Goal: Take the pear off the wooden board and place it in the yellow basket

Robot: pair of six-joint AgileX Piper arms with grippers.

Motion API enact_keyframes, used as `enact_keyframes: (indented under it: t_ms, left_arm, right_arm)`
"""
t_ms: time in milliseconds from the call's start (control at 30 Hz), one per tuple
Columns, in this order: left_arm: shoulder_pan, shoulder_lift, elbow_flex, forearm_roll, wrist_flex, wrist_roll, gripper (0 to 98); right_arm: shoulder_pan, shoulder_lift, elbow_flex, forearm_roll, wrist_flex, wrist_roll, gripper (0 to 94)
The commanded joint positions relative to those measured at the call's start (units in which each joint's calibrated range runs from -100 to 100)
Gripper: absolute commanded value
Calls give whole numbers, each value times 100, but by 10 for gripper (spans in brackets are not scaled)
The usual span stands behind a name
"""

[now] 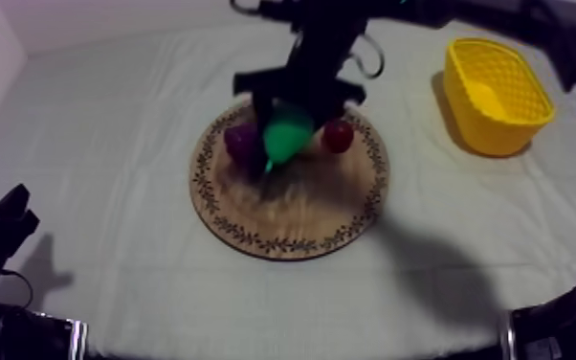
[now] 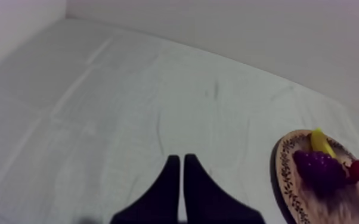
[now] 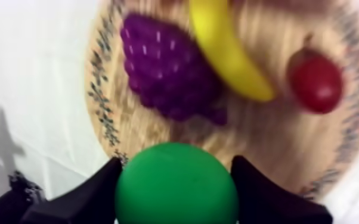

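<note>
My right gripper (image 1: 288,117) reaches in from the upper right and is shut on the green pear (image 1: 287,136), holding it just above the round wooden board (image 1: 292,215). In the right wrist view the pear (image 3: 176,186) sits between the black fingers (image 3: 95,189), over the board's (image 3: 277,140) near rim. Still on the board are the purple grapes (image 3: 167,71), the banana (image 3: 226,47) and a small red fruit (image 3: 316,80). The yellow basket (image 1: 496,94) stands at the far right. My left gripper (image 1: 0,225) rests low at the left, its fingers (image 2: 171,179) together as a narrow wedge.
Bare cloth lies between the board and the basket. From the left wrist view the board (image 2: 284,173) with grapes (image 2: 320,168), banana (image 2: 319,142) and red fruit (image 2: 358,170) lies well off to one side, past open cloth.
</note>
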Motion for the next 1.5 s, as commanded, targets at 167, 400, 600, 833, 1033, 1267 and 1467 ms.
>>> enact_keyframes:
  t_ms: [167, 400, 600, 833, 1033, 1267, 1467]
  left_arm:
    - [0, -2, -5, -1, 1, 0, 1]
    - [0, -2, -5, -1, 1, 0, 1]
    - [0, -2, -5, -1, 1, 0, 1]
    - [0, -2, -5, -1, 1, 0, 1]
    - [0, -2, -5, -1, 1, 0, 1]
    - [0, -2, -5, -1, 1, 0, 1]
    - [0, -2, -5, -1, 1, 0, 1]
  right_arm:
    - [1081, -690, -287, 134, -284, 363, 484]
    - [2040, -436, -887, 457, -492, 504, 508]
    - [2702, -73, -1103, 561, -723, 720, 501]
    - [3077, 346, -1079, 900, -974, 801, 489]
    - [3241, 488, -713, 1064, -1190, 884, 531]
    - [3353, 397, -131, 1035, -1386, 1048, 750]
    - [3439, -318, 692, 1011, -1831, 1144, 749]
